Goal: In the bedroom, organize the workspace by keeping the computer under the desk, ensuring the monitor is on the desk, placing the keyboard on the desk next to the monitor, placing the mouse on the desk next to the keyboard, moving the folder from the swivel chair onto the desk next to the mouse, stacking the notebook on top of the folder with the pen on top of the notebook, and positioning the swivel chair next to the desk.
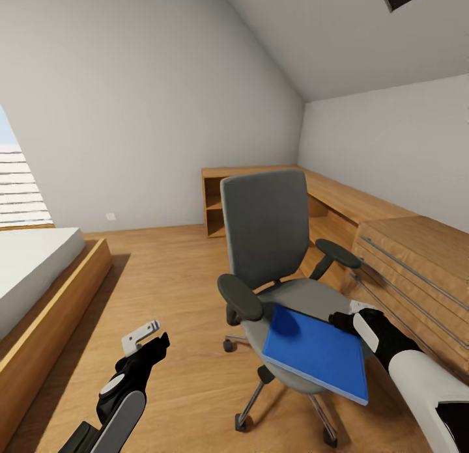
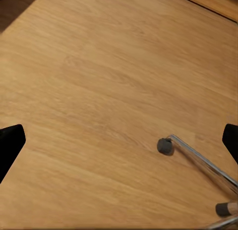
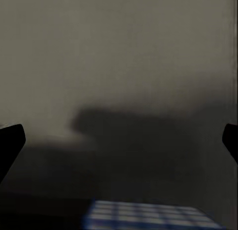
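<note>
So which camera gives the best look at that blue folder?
The head view: the folder lies whole on the chair seat, its front edge overhanging, beside the right gripper. The right wrist view catches just a blurred blue strip; the left wrist view looks at floor.

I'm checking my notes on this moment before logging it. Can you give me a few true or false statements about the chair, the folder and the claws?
1. The folder lies on the swivel chair seat. True.
2. The folder is red. False: it is bright blue.
3. The right claw is at the folder's far edge. True.
4. The left claw grips a chair armrest. False: it hangs open over the wooden floor, beside the chair.
</note>
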Controlling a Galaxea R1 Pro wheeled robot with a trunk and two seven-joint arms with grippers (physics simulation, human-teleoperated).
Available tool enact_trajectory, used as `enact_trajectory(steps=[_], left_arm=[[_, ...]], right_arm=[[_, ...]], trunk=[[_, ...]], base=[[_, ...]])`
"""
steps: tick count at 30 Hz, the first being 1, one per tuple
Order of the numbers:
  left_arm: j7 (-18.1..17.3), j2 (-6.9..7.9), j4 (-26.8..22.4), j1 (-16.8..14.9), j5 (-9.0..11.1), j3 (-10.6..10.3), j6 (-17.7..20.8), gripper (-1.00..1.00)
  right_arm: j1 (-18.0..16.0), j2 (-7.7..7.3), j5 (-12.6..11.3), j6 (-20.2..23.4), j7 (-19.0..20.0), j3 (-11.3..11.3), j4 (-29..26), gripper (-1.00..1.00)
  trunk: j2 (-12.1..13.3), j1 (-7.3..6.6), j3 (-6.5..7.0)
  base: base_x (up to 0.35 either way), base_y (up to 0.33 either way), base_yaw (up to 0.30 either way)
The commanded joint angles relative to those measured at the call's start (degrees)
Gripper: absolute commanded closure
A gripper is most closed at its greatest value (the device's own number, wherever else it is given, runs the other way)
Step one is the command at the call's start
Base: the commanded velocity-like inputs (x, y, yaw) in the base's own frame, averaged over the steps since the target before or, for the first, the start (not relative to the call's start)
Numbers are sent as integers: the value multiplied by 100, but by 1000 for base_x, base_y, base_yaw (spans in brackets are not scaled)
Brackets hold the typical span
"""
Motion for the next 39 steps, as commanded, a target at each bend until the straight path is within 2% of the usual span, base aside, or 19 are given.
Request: enact_trajectory(steps=[1, 10, 15, 19, 25, 28, 29, 31, 32, 33, 35, 36, 37, 39], left_arm=[[41, 5, -9, -6, 21, -10, 25, -100], [41, 2, -9, -7, 37, -10, 38, -100], [41, -3, -9, -7, 45, -10, 43, -100], [41, -11, -2, -7, 53, -60, 45, -100], [41, -9, 0, -7, 36, -106, 43, -100], [41, -11, 0, -7, 29, -112, 43, -100], [41, -12, 0, -7, 25, -114, 42, -100], [41, -10, 0, -7, 23, -115, 41, -100], [41, -8, 0, -7, 22, -115, 41, -100], [41, -8, 0, -7, 21, -115, 40, -100], [39, -6, 0, -7, 21, -115, 40, -100], [39, -5, 0, -7, 27, -111, 40, -100], [33, 9, 0, -7, 47, -103, 40, -100], [33, 11, 0, -7, 50, -103, 40, -100]], right_arm=[[-2, -8, -63, 22, -47, 48, -11, -100], [-1, -16, -63, 12, -47, 48, -16, -100], [2, -20, -64, -32, -26, 42, -44, -100], [4, -14, -78, -280, -27, 37, -231, -100], [85, -22, -106, -409, -36, 20, -950, -100], [401, -26, -163, -299, -37, 12, -1522, -100], [603, -28, -261, -106, -38, -24, -1875, -100], [798, -32, -542, 215, -38, -174, -2346, -100], [943, -39, -808, 447, -38, -350, -2594, -100], [1032, -47, -998, 595, -38, -509, -2691, -100], [1099, -54, -1204, 744, -38, -710, -2756, -100], [1162, -59, -1526, 1022, -38, -1095, -2815, -100], [1214, -62, -1919, 1503, -38, -1874, -2863, -100], [1220, -63, -1959, 1587, -38, -2042, -2868, -100]], trunk=[[-3, -2, -6], [-3, -2, -6], [198, -112, 84], [358, -200, 156], [599, -331, 263], [719, -397, 317], [759, -419, 335], [839, -463, 371], [879, -485, 389], [920, -507, 407], [1000, -551, 443], [1040, -573, 461], [1080, -595, 479], [1160, -639, 515]], base=[[-78, -37, 0], [-21, -10, 0], [-1, -1, 0], [0, 0, 0], [0, 0, 0], [0, 0, 0], [0, 0, 0], [0, 0, 0], [-76, 0, 0], [-165, 0, 0], [-213, 0, 0], [-280, 0, 0], [-325, 0, 0], [-328, 0, 0]])
